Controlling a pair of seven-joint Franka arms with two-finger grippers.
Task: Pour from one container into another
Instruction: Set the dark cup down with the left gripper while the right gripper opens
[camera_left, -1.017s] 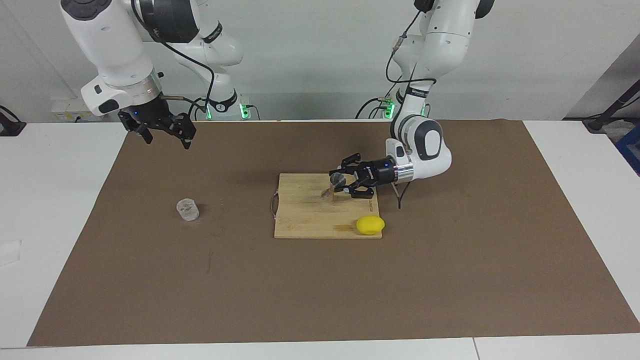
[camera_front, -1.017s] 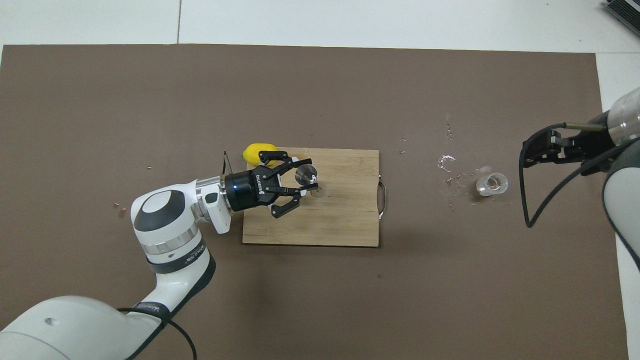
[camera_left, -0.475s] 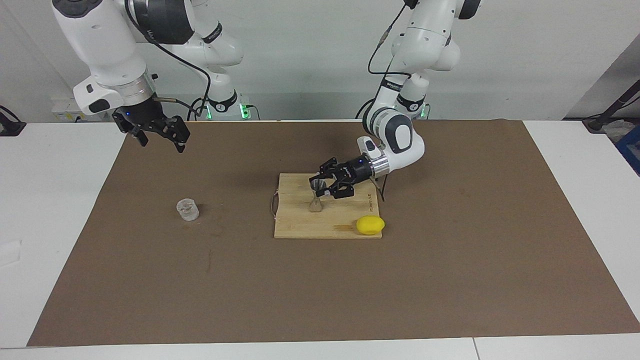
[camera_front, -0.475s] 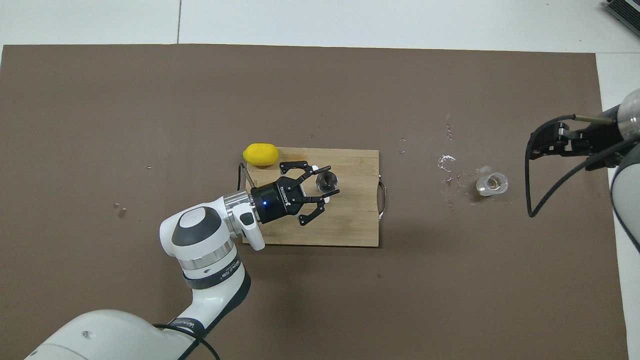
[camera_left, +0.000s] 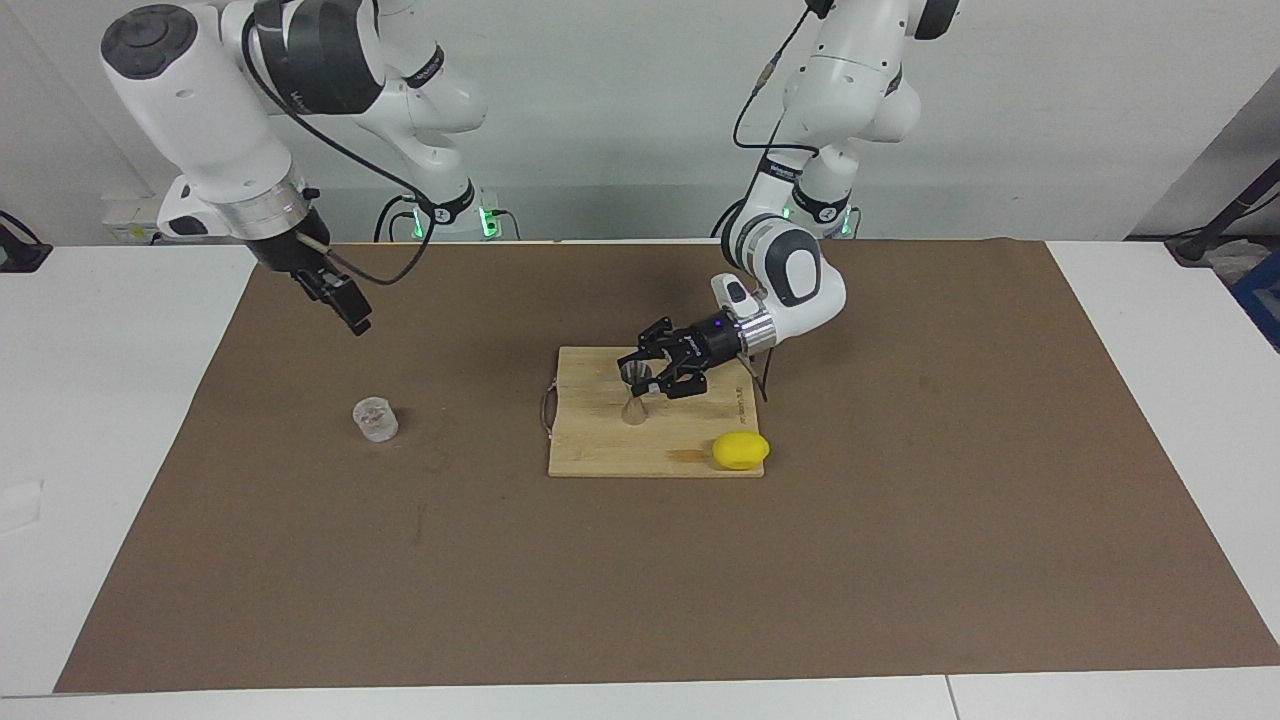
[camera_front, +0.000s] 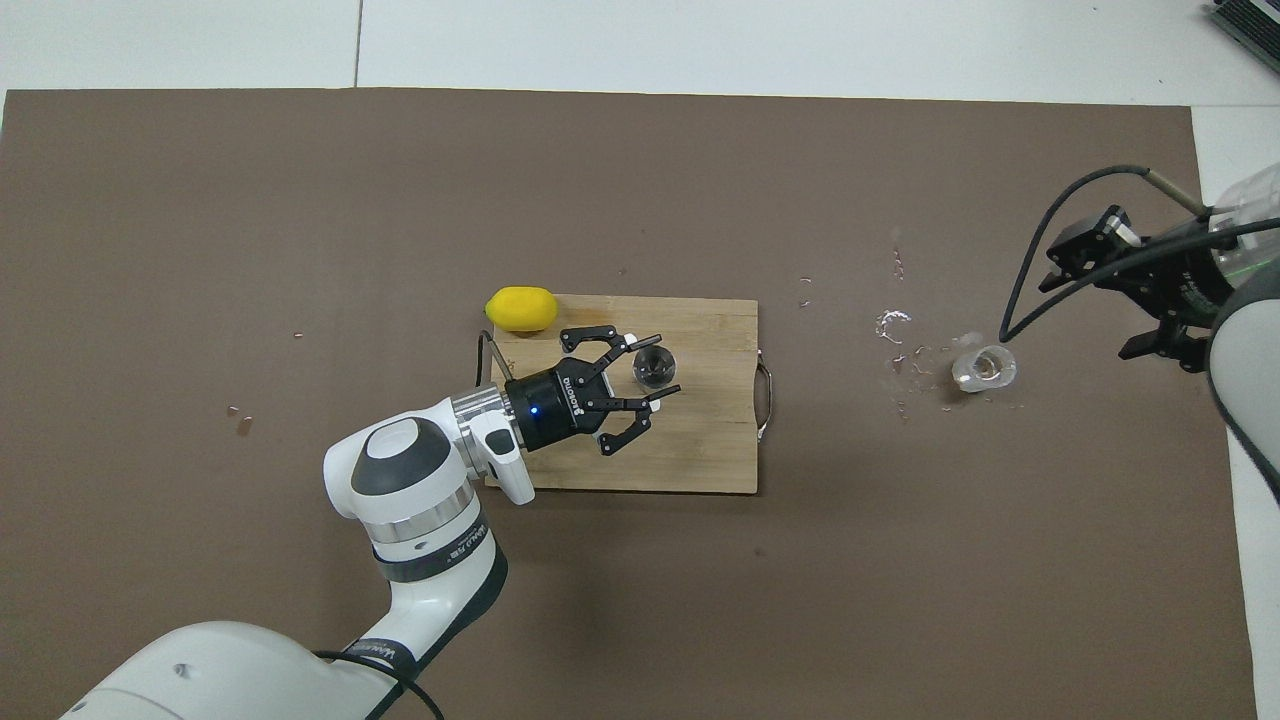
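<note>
The silvery jigger stands upright on the wooden cutting board; it also shows in the overhead view. My left gripper reaches in low and level, its fingers opening around the jigger's upper cone. The clear cup stands on the brown mat toward the right arm's end. My right gripper hangs open and empty in the air over the mat beside the cup, well apart from it.
A yellow lemon lies at the board's corner toward the left arm's end. Spilled droplets lie on the mat between the cup and the board. The board's wire handle faces the cup.
My left gripper brought the tilted jigger upright and set it on the board, then held still. My right gripper turned at the wrist and moved slightly over the mat.
</note>
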